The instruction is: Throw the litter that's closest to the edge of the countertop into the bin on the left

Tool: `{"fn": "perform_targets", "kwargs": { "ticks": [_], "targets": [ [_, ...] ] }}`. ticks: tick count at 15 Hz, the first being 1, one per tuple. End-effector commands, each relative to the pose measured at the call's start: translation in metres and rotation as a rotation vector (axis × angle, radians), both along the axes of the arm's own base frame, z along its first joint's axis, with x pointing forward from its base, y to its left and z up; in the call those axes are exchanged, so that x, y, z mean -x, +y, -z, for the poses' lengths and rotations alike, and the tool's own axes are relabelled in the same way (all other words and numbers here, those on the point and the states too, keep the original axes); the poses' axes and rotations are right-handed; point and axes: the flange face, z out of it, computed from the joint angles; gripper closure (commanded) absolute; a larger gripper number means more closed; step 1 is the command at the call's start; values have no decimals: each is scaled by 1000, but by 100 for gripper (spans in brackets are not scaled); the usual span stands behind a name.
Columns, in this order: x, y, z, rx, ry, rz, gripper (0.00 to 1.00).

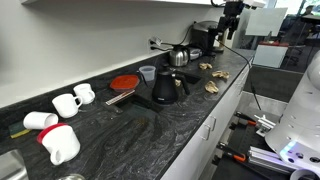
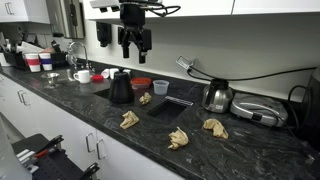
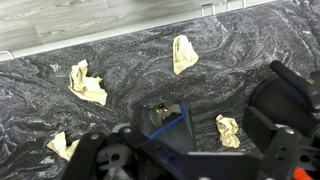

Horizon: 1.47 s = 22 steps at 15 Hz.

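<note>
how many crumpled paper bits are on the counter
4 paper bits: one in front of the black kettle, one right of it, one nearest the counter edge, one in front of the silver kettle. Others may hide behind appliances.

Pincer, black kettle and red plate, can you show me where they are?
Pincer [image 2: 136, 50], in an exterior view, midway between its open fingertips.
Black kettle [image 2: 120, 88], in an exterior view, middle of its body.
Red plate [image 1: 123, 83], in an exterior view, middle of its top.
</note>
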Motion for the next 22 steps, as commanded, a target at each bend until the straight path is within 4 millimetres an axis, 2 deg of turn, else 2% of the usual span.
{"fn": "perform_targets", "kwargs": {
  "ticks": [1, 3, 5, 10, 13, 14, 16, 19, 22],
  "targets": [
    [-3, 1, 3, -13, 10, 14, 0],
    [-3, 7, 15, -19, 12, 8, 0],
    [-2, 16, 36, -2, 21, -7, 0],
    [3, 41, 106, -8, 64, -24, 0],
    [4, 48, 144, 15, 106, -34, 0],
    [7, 48, 136, -11, 110, -43, 0],
    [6, 50, 147, -7, 118, -44, 0],
    [6, 49, 144, 7, 110, -30, 0],
    [5, 51, 159, 30, 91, -14, 0]
  ]
}}
